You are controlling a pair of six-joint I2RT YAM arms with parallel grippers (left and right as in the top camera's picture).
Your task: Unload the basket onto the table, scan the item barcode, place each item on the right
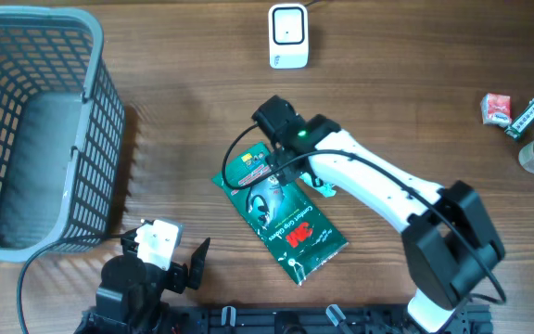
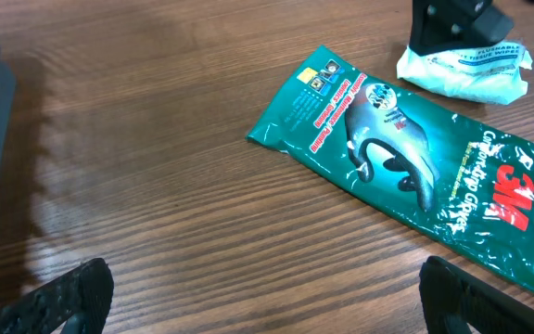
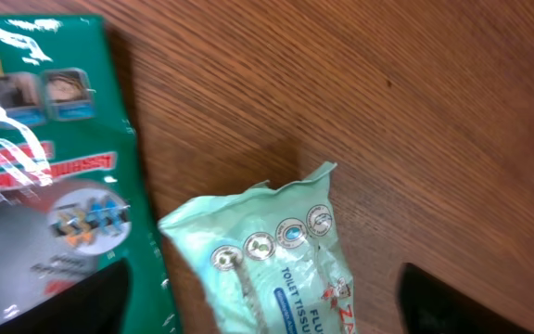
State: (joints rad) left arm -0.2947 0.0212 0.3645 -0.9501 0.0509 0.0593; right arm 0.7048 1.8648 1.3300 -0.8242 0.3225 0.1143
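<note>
Over the middle of the table, hovering low with the right gripper point(image 3: 267, 311), spread wide and clamped on nothing. Straddling the pale green wipes packet point(image 3: 276, 264), which lies flat on the wood between the fingers point(image 3: 58, 301), seemingly untouched by either. Just beside that, flat and face up: the green glove packet point(image 1: 284, 221), close enough to be touching, though impossible to tell. Farther up the table point(image 1: 174, 121), well apart from both: the white scanner point(image 1: 287, 35). Back at the near edge, waiting with the left gripper point(image 2: 267, 301), likewise wide open and empty, near the grey basket point(image 1: 35, 130).

Judged to be at the pick-up step, taking the wipes packet as the item, with no presenting to the scanner done yet. Next: lower, close squarely on the packet's sides, lift without crumpling it, carry it up the table and turn the barcode toward the scanner. Cannot make out a barcode on the upturned face, so probably worth flipping on the way.
</note>
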